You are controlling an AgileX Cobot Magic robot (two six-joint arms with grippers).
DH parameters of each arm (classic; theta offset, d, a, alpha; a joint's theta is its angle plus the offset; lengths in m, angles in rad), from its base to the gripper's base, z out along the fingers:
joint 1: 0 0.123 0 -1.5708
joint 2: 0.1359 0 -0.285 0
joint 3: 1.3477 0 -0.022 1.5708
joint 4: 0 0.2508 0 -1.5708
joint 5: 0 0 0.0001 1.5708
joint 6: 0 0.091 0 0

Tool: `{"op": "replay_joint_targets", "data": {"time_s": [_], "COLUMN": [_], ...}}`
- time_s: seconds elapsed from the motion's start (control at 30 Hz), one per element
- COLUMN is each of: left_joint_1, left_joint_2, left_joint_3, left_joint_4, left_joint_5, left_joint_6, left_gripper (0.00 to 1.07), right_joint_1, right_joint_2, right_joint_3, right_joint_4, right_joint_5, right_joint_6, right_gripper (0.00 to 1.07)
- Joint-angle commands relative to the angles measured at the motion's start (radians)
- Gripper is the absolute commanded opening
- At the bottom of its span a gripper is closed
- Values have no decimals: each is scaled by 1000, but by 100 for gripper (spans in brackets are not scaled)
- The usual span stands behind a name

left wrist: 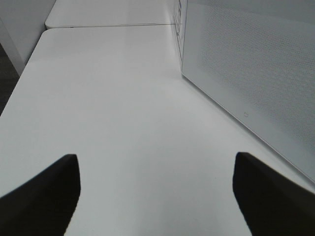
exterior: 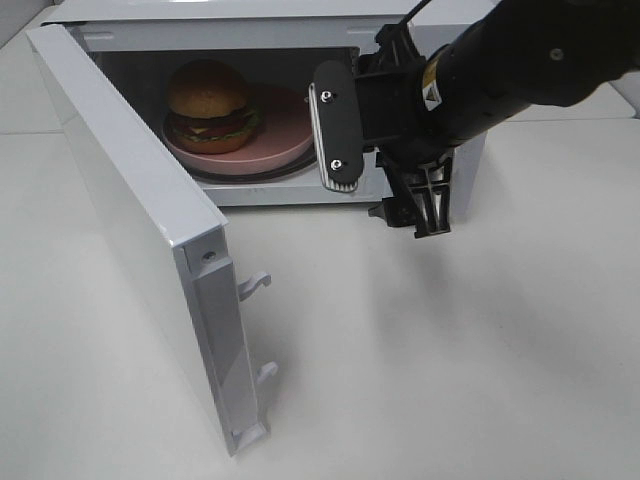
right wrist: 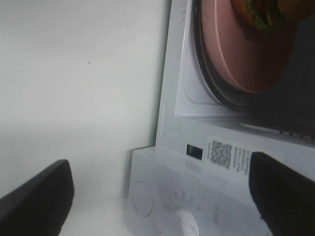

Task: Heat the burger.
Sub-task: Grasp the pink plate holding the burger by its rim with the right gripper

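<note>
The burger (exterior: 208, 105) has a golden domed bun and sits on a pink plate (exterior: 285, 130) on the turntable inside the open microwave (exterior: 280, 190). My right gripper (exterior: 385, 165) is open and empty. It hovers in front of the microwave's right side, just outside the cavity and to the right of the plate. In the right wrist view the gripper (right wrist: 162, 196) spans the control panel, with the plate (right wrist: 241, 54) and a bit of the burger (right wrist: 266, 12) beyond. My left gripper (left wrist: 157, 196) is open and empty over bare table, beside the door's outer face.
The microwave door (exterior: 130, 220) stands swung wide open to the left, reaching far toward the front of the white table (exterior: 450, 350); its outer face shows in the left wrist view (left wrist: 256, 64). A control knob (right wrist: 184, 223) and a QR sticker (right wrist: 220, 153) are on the panel.
</note>
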Motion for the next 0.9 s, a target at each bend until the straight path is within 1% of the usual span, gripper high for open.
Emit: {"op": "replay_joint_targets", "data": {"time_s": [0.03,0.2,0.4,0.47,0.67,0.73,0.87,0.9], "left_joint_1": [5,5,5,5,5,5,5,5], "left_joint_2": [-16,-16,-16,-16,-16,-16,-16,-16], "left_joint_3": [0,0,0,0,0,0,0,0], "left_joint_4": [-4,-4,-4,-4,-4,-4,-4,-3], "left_joint_5": [3,3,3,3,3,3,3,3], "left_joint_6": [-1,-1,-1,-1,-1,-1,-1,-1], "left_gripper": [78,78,78,78,78,78,78,78], "right_joint_1": [10,10,10,10,10,10,10,10], "right_joint_2": [35,118,162,203,256,289,323,349], "right_joint_3": [-37,-96,-122,-162,-211,-247,-280,-304], "right_joint_4": [-7,-1,1,2,2,14,29,30], "right_joint_5": [-8,-36,-63,-65,-71,-83,-94,-107], "right_joint_6": [-1,-1,-1,-1,-1,-1,-1,-1], "right_gripper": [92,91,90,90,90,89,89,89]}}
